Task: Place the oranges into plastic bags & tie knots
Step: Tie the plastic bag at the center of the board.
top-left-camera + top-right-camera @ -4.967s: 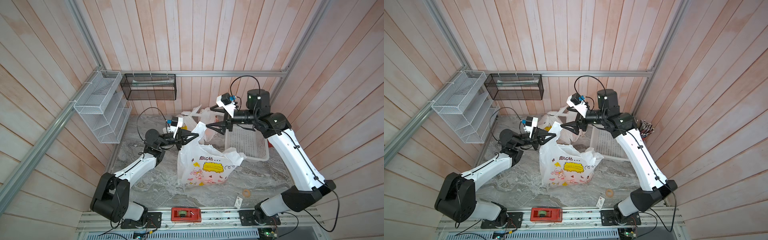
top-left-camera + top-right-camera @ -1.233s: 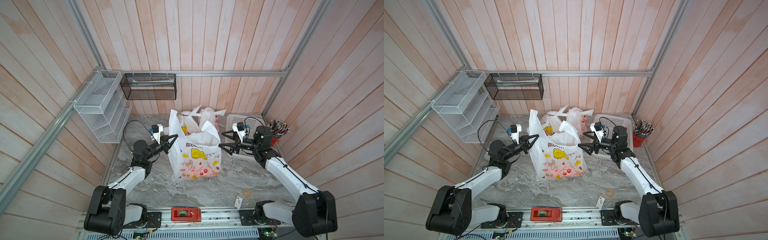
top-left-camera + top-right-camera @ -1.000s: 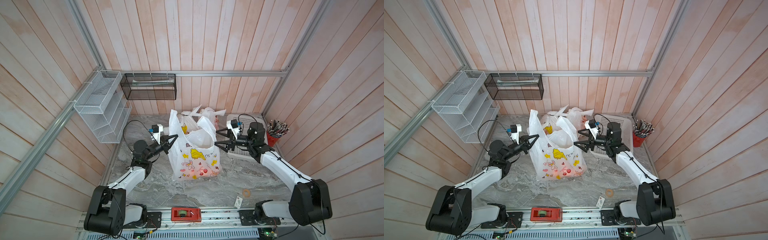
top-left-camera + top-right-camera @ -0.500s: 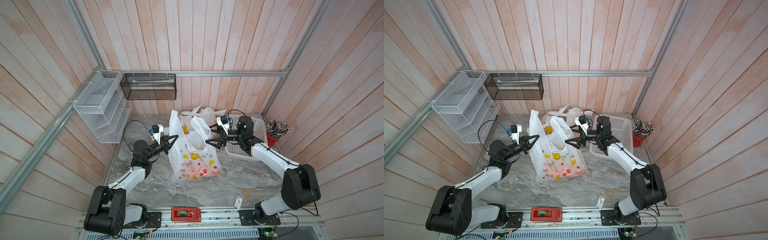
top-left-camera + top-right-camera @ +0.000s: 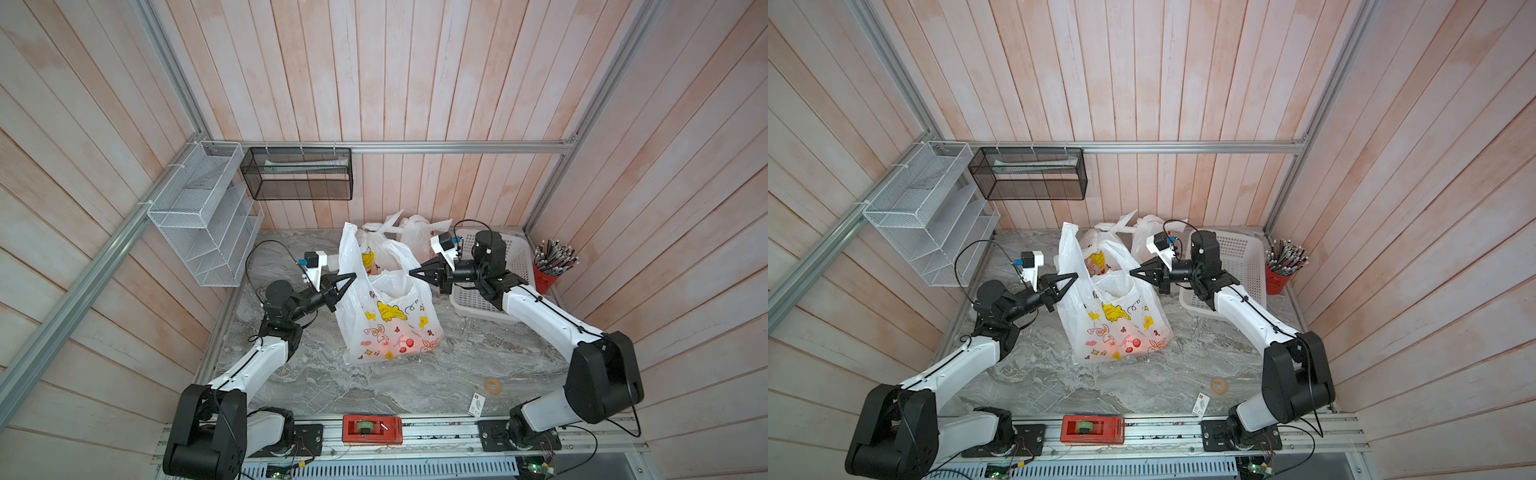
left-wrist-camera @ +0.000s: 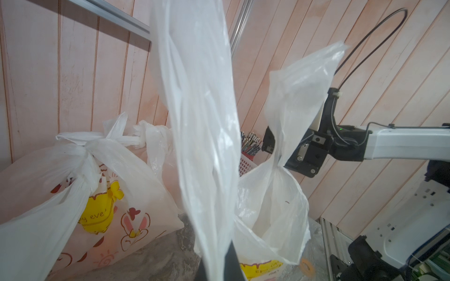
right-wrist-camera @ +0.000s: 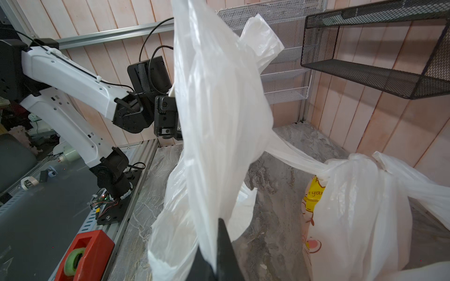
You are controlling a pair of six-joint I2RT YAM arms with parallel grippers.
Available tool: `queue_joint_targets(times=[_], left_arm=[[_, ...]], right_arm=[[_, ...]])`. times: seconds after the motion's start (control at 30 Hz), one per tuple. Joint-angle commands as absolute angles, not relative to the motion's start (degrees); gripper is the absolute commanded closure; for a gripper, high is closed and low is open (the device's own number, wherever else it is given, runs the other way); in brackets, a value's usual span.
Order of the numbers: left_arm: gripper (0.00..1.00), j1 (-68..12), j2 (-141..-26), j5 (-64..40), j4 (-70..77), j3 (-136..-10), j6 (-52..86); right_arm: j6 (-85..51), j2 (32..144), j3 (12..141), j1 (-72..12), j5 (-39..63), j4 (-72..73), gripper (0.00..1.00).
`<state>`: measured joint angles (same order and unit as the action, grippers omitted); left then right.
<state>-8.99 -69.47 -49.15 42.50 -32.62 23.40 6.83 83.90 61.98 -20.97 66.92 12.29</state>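
At frame centre, left gripper (image 5: 351, 275) and right gripper (image 5: 412, 272) jaws each pinch one handle of the open bag (image 5: 388, 328). Cross handles under even tension.

The front bag (image 5: 388, 328) stands centrally, two tied bags (image 5: 417, 239) behind it, the basket (image 5: 516, 257) to its right.
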Motion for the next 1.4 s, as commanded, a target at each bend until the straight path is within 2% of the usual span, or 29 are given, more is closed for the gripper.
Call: queue_joint_targets(times=[0.0, 0.2, 0.4, 0.67, 0.73, 1.03, 1.37], left_arm=[[1.00, -8.8, -67.3, -51.9, 33.5, -35.1, 15.9], [1.00, -10.7, -65.5, -56.5, 22.1, -37.1, 5.3], [0.99, -15.6, -68.6, -59.5, 14.6, -41.0, -3.2], [0.80, -21.3, -74.1, -63.6, 12.6, -46.5, -5.6], [0.71, -22.0, -75.1, -64.6, 12.8, -47.5, -5.4], [0.46, -24.2, -78.5, -65.4, 8.0, -53.4, -9.5], [0.35, -24.3, -82.6, -61.5, 2.7, -58.8, -13.9]], right_arm=[[10.2, 78.4, 60.0, -19.7, 65.2, 9.4, 1.00], [19.7, 71.8, 55.4, -20.2, 63.8, 0.4, 1.00], [27.7, 68.7, 54.1, -24.3, 58.1, -8.0, 1.00], [30.8, 71.3, 56.3, -26.3, 56.3, -12.1, 1.00], [31.3, 72.0, 56.9, -26.2, 56.4, -12.2, 1.00], [35.4, 73.3, 59.2, -26.3, 56.1, -13.0, 1.00], [34.6, 70.1, 57.0, -22.8, 57.2, -11.2, 1.00]])
